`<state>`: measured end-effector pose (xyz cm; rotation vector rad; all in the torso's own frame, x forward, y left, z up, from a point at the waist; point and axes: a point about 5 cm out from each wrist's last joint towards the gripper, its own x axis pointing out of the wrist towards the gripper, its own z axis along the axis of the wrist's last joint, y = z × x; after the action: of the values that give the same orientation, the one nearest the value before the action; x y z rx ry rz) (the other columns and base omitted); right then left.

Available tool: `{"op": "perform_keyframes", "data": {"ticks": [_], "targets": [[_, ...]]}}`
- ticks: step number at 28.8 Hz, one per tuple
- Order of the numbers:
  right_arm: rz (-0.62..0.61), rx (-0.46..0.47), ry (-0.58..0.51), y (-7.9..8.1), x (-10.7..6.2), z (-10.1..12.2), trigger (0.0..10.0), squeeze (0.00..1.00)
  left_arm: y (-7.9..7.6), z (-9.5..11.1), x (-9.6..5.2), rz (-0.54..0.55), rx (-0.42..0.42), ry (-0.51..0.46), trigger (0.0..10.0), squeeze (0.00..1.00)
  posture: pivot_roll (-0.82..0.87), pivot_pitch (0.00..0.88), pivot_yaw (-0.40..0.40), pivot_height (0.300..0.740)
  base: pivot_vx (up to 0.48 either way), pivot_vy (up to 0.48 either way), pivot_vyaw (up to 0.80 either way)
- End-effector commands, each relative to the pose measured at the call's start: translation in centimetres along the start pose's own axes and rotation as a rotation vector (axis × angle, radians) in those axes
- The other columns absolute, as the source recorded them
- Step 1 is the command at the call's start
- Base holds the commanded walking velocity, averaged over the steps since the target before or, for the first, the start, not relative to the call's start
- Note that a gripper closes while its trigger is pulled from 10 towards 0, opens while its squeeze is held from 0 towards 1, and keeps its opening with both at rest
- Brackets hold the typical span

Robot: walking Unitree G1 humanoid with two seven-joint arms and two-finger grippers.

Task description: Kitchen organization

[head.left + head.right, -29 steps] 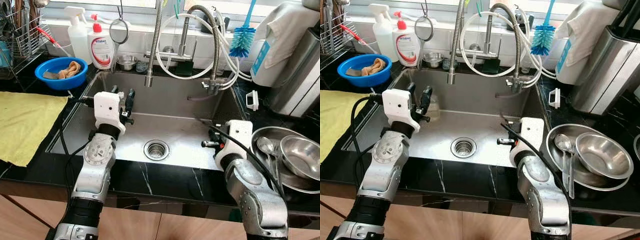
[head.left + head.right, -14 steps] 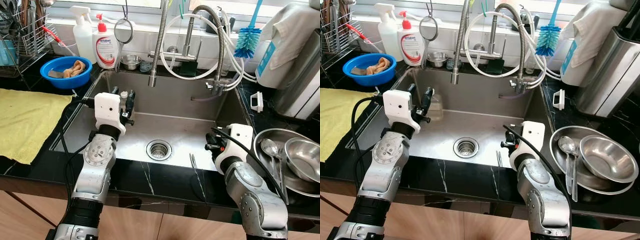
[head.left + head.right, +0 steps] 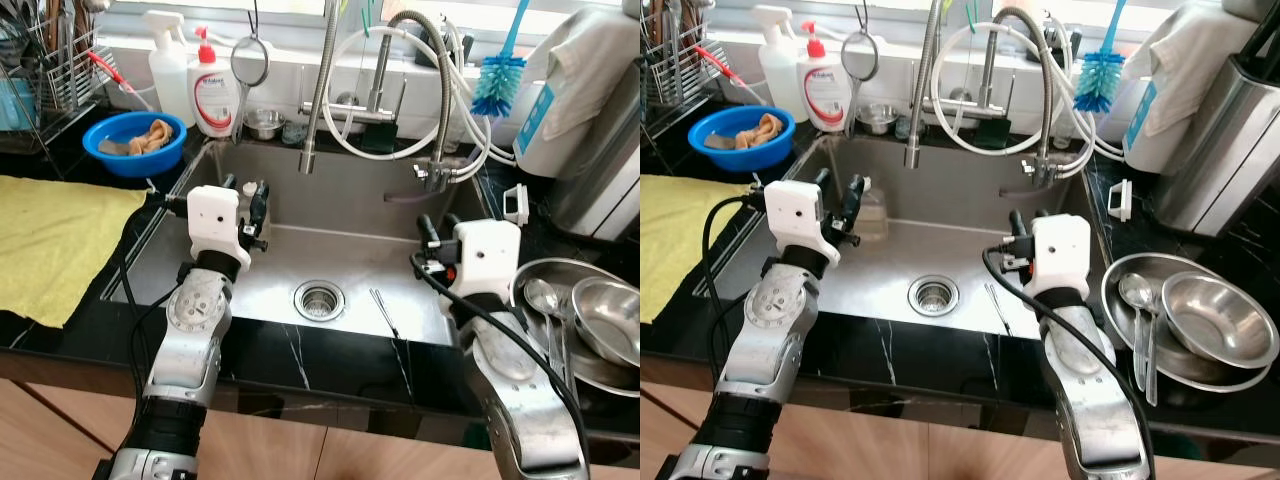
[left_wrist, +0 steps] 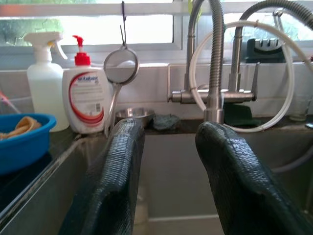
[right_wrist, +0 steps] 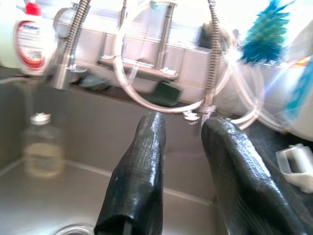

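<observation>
A pair of thin metal sticks (image 3: pixel 384 312) lies on the floor of the steel sink (image 3: pixel 340 255), right of the drain (image 3: pixel 318 298). My right gripper (image 3: pixel 438 224) hangs open over the sink's right side, above the sticks and apart from them; the right wrist view shows its fingers (image 5: pixel 142 171) spread with nothing between. My left gripper (image 3: pixel 245 190) is open over the sink's left side, pointing at the back wall, with its fingers (image 4: pixel 115 181) empty. A small glass jar (image 3: pixel 870 212) stands in the sink's far left corner.
A steel plate (image 3: pixel 522 275) on the right counter holds a bowl (image 3: pixel 605 320) and spoons (image 3: pixel 540 295). Faucet and hoses (image 3: pixel 315 100) hang over the sink's back. On the left are a yellow cloth (image 3: pixel 50 240), a blue bowl (image 3: pixel 135 143) and bottles (image 3: pixel 213 95).
My right gripper has risen from low by the sink's front wall to above its right side. The metal sticks now lie uncovered on the sink floor. The left arm stayed put.
</observation>
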<state>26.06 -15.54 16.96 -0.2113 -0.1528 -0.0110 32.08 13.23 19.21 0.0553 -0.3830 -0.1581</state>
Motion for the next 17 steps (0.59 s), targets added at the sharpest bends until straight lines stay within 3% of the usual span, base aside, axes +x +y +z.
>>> {"op": "perform_keyframes", "data": {"ticks": [1,5,9,15,17], "targets": [[-0.079,-0.020,-0.024,-1.4,-0.4,-0.2,10.0,0.00,0.1,-0.3,-0.4,0.008,-0.004,0.012,10.0,0.00,0.02,0.000,-0.070,0.740,0.000,0.000,0.00],[-0.094,-0.013,-0.070,-1.9,-0.5,0.5,10.0,0.00,0.3,-0.2,-0.7,0.010,-0.010,0.005,10.0,0.00,0.01,0.000,-0.069,0.740,0.000,0.322,0.00],[-0.064,-0.003,-0.116,-1.0,0.1,1.4,10.0,0.00,0.1,-0.1,-0.4,0.012,-0.016,-0.006,10.0,0.00,0.01,0.000,-0.073,0.740,0.000,0.385,0.00],[-0.028,0.026,-0.140,0.0,0.3,2.1,10.0,0.00,-0.3,0.1,-0.3,-0.002,-0.018,-0.018,10.0,0.00,0.02,0.000,-0.072,0.740,0.000,0.394,-0.75],[-0.025,0.031,-0.155,0.1,0.3,2.2,10.0,0.00,-0.4,0.1,-0.4,-0.007,-0.008,-0.020,10.0,0.00,0.02,0.000,-0.072,0.740,0.000,0.000,0.00]]}}
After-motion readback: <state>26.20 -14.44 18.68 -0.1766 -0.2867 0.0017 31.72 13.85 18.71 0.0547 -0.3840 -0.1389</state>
